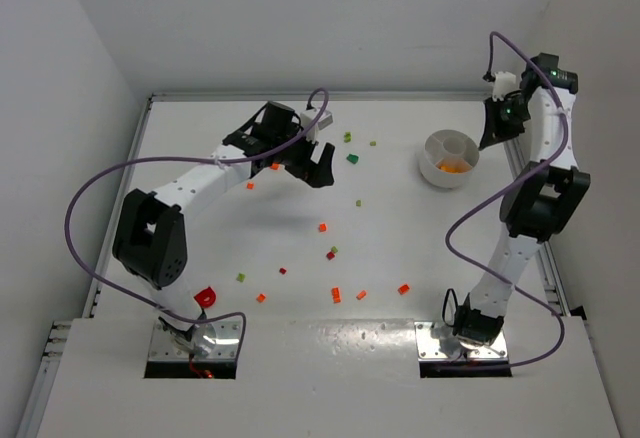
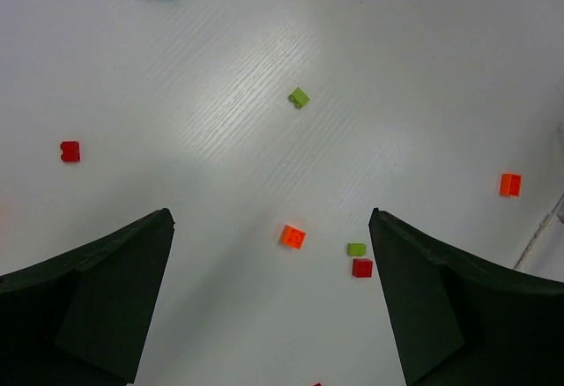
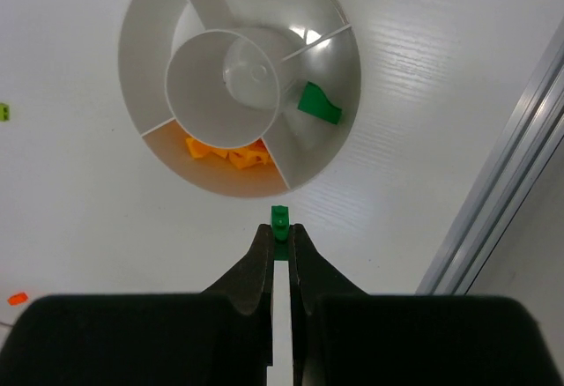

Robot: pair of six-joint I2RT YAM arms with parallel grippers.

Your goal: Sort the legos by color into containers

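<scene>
So: L gripper wide open, empty | R gripper pinching 1 green lego | dish: 1 green brick (+ orange pile)

The left arm stretches across the white table toward its far middle. The left gripper hangs over the surface with its fingers spread. The right arm stands tall along the right edge, and the right gripper hangs just beside the round white dish; its jaws cannot be made out from here. Orange pieces lie in the dish's near compartment. Loose legos, orange, red and green, are scattered between the arms. A small red object sits near the left base.
</scene>
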